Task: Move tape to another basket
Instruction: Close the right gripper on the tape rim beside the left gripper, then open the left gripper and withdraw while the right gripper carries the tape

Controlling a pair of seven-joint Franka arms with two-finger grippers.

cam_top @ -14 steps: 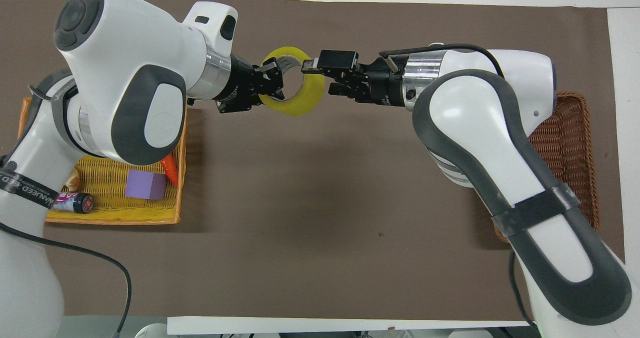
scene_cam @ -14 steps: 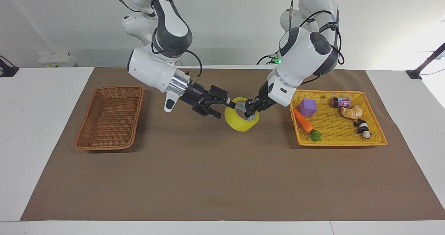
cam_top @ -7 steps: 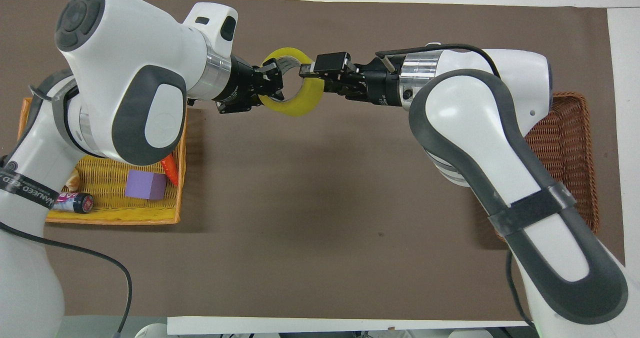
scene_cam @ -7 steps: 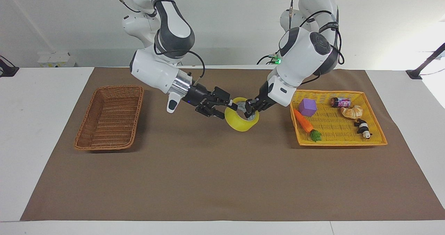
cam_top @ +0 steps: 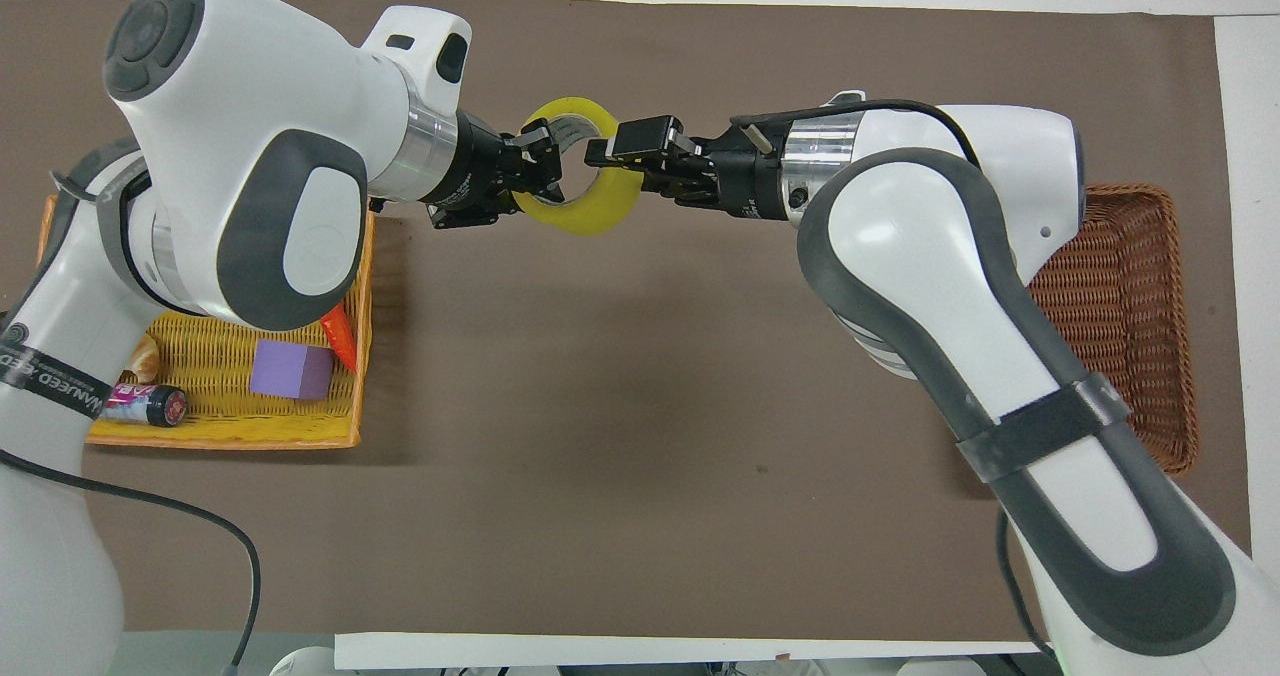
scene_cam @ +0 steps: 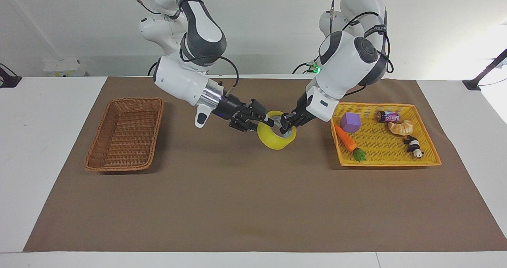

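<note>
The yellow tape (scene_cam: 273,141) hangs tilted in the air over the brown mat, midway between the two baskets; it also shows in the overhead view (cam_top: 600,211). My left gripper (scene_cam: 286,126) (cam_top: 540,161) is shut on the roll's wall at the side toward the yellow basket. My right gripper (scene_cam: 264,120) (cam_top: 612,151) is shut on the roll's wall at the side toward the brown basket. The dark-brown wicker basket (scene_cam: 126,133) (cam_top: 1120,316) stands empty at the right arm's end.
The yellow-orange tray basket (scene_cam: 386,163) (cam_top: 220,443) at the left arm's end holds a carrot (scene_cam: 346,140), a purple cube (scene_cam: 350,122), a croissant (scene_cam: 401,127), a small can (scene_cam: 388,116) and a panda toy (scene_cam: 414,146).
My right gripper has moved toward the tape, from just beside it to having its fingers around the roll's wall. The left gripper and the tape have stayed almost still.
</note>
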